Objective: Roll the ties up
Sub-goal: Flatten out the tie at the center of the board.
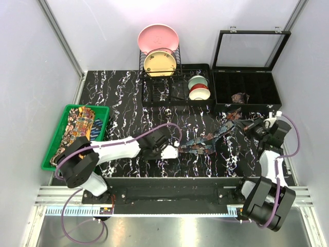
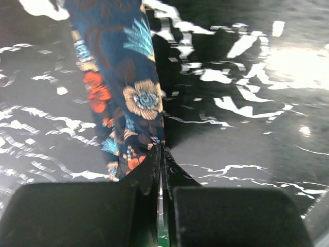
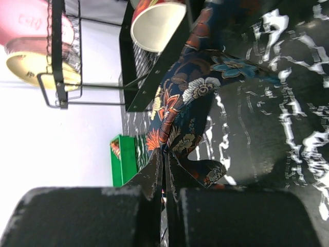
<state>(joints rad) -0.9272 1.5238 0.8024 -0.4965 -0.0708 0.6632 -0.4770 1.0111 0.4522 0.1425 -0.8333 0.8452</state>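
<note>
Left arm (image 1: 118,149) and right arm (image 1: 268,162) extended, jaws pinched closed.

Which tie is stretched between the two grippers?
The dark blue floral tie; the multicoloured and blue striped ones lie in the green tray, a rolled one in the black box.

Legible text, labels, numbers: none that we can read. We log one faint mark on the pink plate (image 1: 158,37), far side, too blurred to decipher.
</note>
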